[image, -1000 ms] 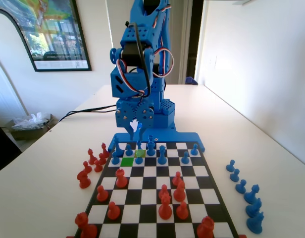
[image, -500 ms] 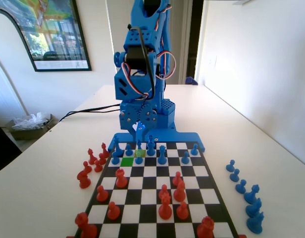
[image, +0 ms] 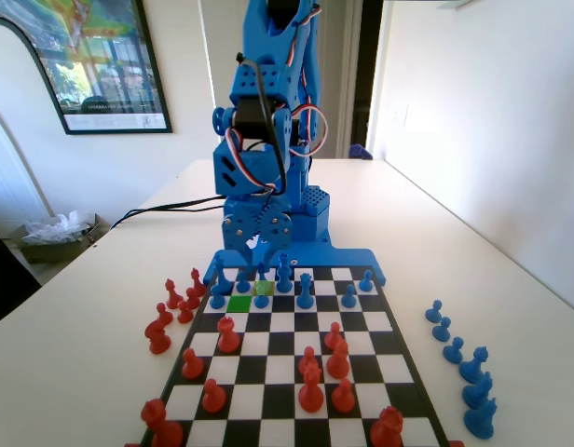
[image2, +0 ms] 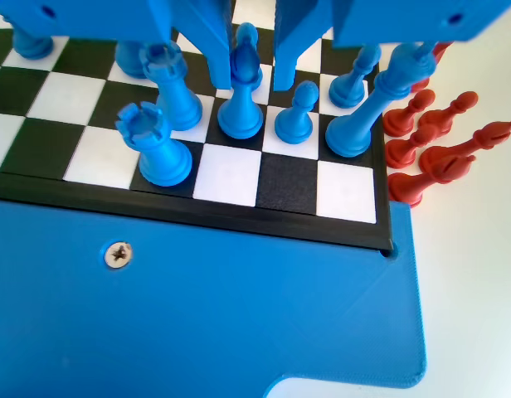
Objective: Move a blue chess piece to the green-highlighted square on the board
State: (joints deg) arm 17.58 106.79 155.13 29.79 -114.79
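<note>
- Fixed view, near end of the board (image: 296,349): I see red pieces (image: 311,386) spread over the near rows, none close to the blue arm.
- Off the board's right edge, on the bench (image: 492,307), a column of captured blue pieces (image: 464,365) runs from near to mid.
- Off the board's left edge, a cluster of captured red pieces (image: 175,307) stands on the bench.
- The green-highlighted square (image: 239,303) sits in the far rows, left of centre; nothing stands on it. A paler yellow-green cell (image: 263,288) touches its far-right corner.
- The blue chess piece (image: 261,296), a taller one, stands on the paler cell, behind the pawn just right of the green square.
- More blue pieces fill the far two rows, up to the board's far edge.
- The fingers (image: 257,248) hang over the far rows, tips down among the pieces, slightly apart, gripping nothing.
- Wrist view: the fingers (image2: 252,62) straddle the head of a taller blue piece (image2: 240,87) with a gap on each side. I can't tell if either side touches it.
- A small blue pawn (image2: 295,114) stands just right of that piece; a rook (image2: 153,145) stands near the board edge to the left.
</note>
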